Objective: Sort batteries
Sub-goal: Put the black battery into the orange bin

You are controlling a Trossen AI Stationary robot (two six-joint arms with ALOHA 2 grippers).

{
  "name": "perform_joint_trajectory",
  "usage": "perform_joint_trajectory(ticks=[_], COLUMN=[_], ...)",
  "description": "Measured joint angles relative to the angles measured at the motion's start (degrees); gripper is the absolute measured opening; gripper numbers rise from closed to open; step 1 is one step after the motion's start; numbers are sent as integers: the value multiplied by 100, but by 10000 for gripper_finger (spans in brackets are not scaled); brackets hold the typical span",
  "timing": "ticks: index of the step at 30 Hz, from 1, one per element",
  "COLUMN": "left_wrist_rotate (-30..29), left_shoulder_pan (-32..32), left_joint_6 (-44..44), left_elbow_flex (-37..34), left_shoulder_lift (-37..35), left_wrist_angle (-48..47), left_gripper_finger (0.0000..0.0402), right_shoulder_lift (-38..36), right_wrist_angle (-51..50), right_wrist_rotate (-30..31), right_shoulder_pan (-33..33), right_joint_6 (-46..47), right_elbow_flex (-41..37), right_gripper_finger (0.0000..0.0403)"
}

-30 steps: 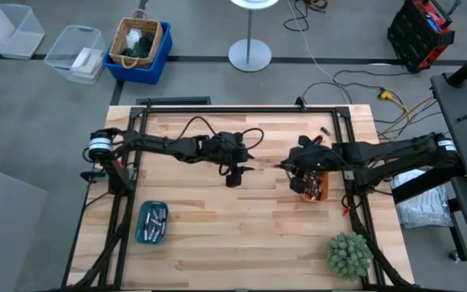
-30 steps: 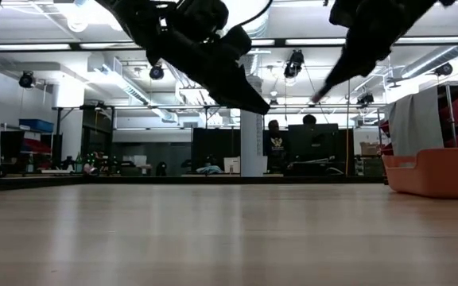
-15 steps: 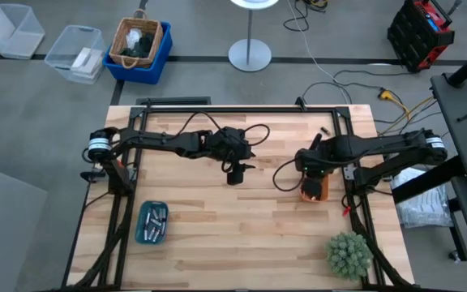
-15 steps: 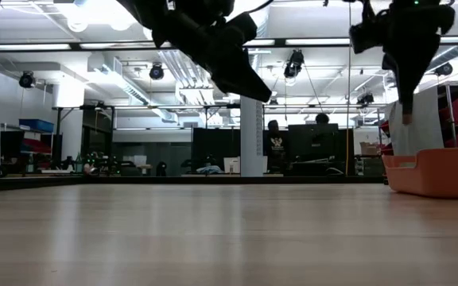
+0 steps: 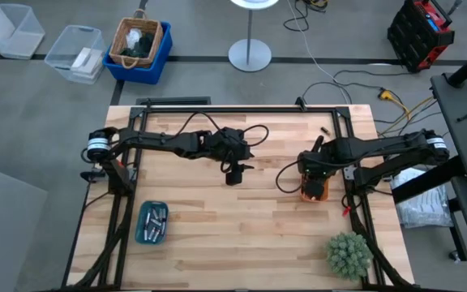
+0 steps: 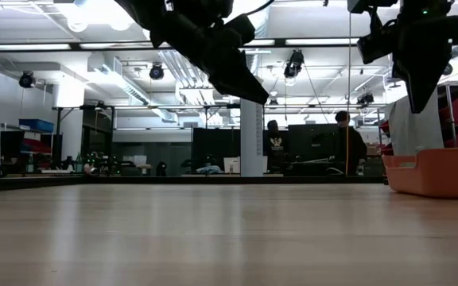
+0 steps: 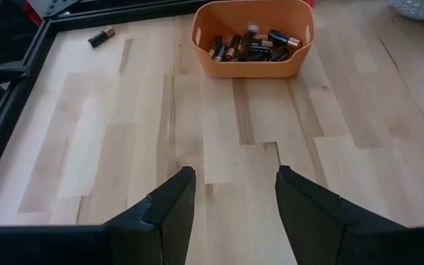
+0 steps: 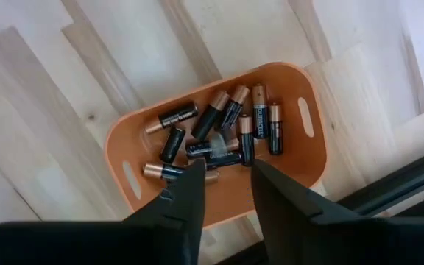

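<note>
The right gripper (image 8: 223, 184) holds its fingers a narrow gap apart with nothing between them, hanging directly above the orange tray (image 8: 311, 158) at the table's right side, where a heap of black-and-copper batteries (image 8: 219, 132) lies. The left gripper (image 7: 230, 195) hovers over bare wood near the table's middle, fingers spread wide and empty, facing that same tray. A teal tray (image 5: 141, 234) at the near left holds silvery batteries (image 5: 155, 219), and one loose battery (image 7: 101, 36) lies by the far right frame.

Dark jointed arms, looping black cables (claws matte black)
</note>
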Motion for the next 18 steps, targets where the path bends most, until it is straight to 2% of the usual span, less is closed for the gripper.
perform_joint_trajectory(ticks=[7, 13, 18], left_wrist_rotate=[0, -36, -712], left_shoulder_pan=[0, 0, -11], left_joint_6=[0, 2, 8], left_elbow_flex=[-2, -4, -51], left_shoulder_lift=[-23, -208, -542], left_wrist_angle=[-3, -201, -606], left_gripper_finger=[169, 169, 169], right_shoulder_lift=[-38, -39, -37], right_wrist_angle=[5, 14, 49], right_wrist_rotate=[78, 321, 326], right_shoulder_pan=[-2, -192, -656], right_joint_6=[153, 335, 293], right_elbow_flex=[0, 0, 113], right_gripper_finger=[149, 163, 155])
